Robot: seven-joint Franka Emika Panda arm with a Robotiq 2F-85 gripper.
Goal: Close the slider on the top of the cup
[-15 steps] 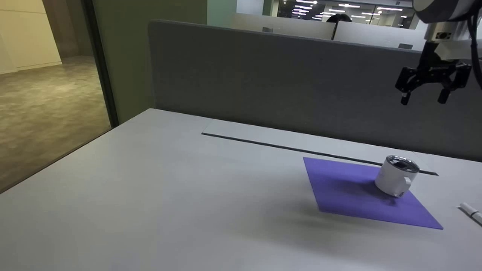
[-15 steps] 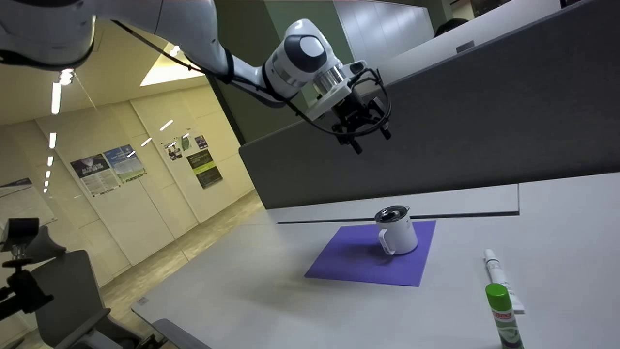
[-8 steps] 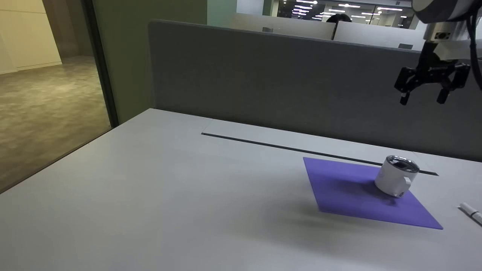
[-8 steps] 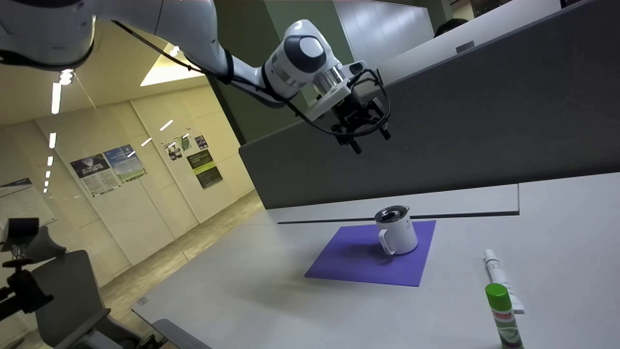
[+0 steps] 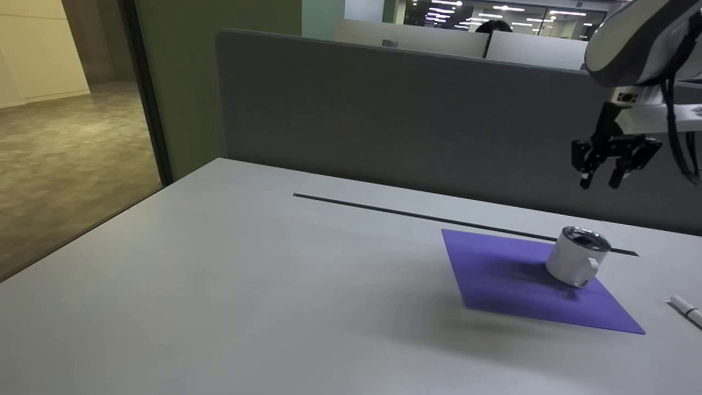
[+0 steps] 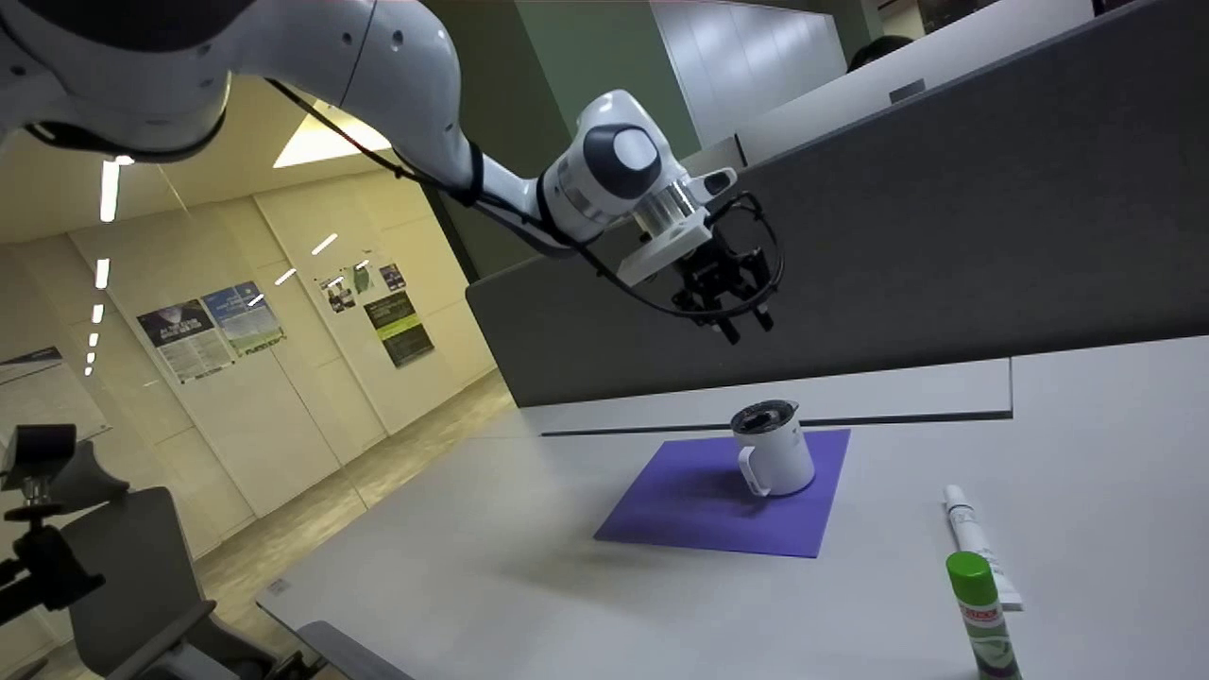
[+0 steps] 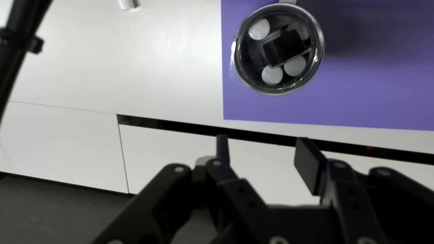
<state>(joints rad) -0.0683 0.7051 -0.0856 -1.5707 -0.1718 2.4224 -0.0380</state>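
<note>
- Wrist view, lower half of the frame: one gripper [image 7: 263, 154], its black fingers [image 7: 307, 166] parted by a moderate gap; nothing held, no contact with anything.
- Right side of the frame in an exterior view: one white cup [image 5: 573, 263], upright on a purple mat [image 5: 510, 299], handle [image 5: 592, 269] toward the lower right. Gripper above it, well apart, in both exterior views.
- Upper part of the wrist frame: one dark, glossy lid [image 7: 254, 56] on the cup; across it, aslant, one black rectangular block taken to be the slider [image 7: 284, 47]. Its position, closed or otherwise: cannot tell.
- Risk, missed landing. Cause: lid near the top of the wrist frame, fingertips below it; a straight descent probably ends beside the lid or on its rim.
- Risk, straddling. Cause: parted fingertips, small target; one tip on each side may give no useful push. Tips brought together would likely serve better.
- Risk, wrong direction. Cause: slider set aslant, closing end unclear; a push across its line may jam it.
- Risk, tipping or skidding. Cause: nothing braces the cup; an off-centre press or hard sideways shove may drag it, mat included.
- Risk, lid pried loose. Cause: a fingertip catching an edge.
- Risk, snag. Cause: cable [image 5: 671, 123] at upper right of an exterior view; its loop may brush the handle if the wrist turns low.
- Lower right of an exterior view: white tube [image 6: 973, 536], green-capped bottle [image 6: 982, 619]; both well apart from the cup, little hazard expected.
</note>
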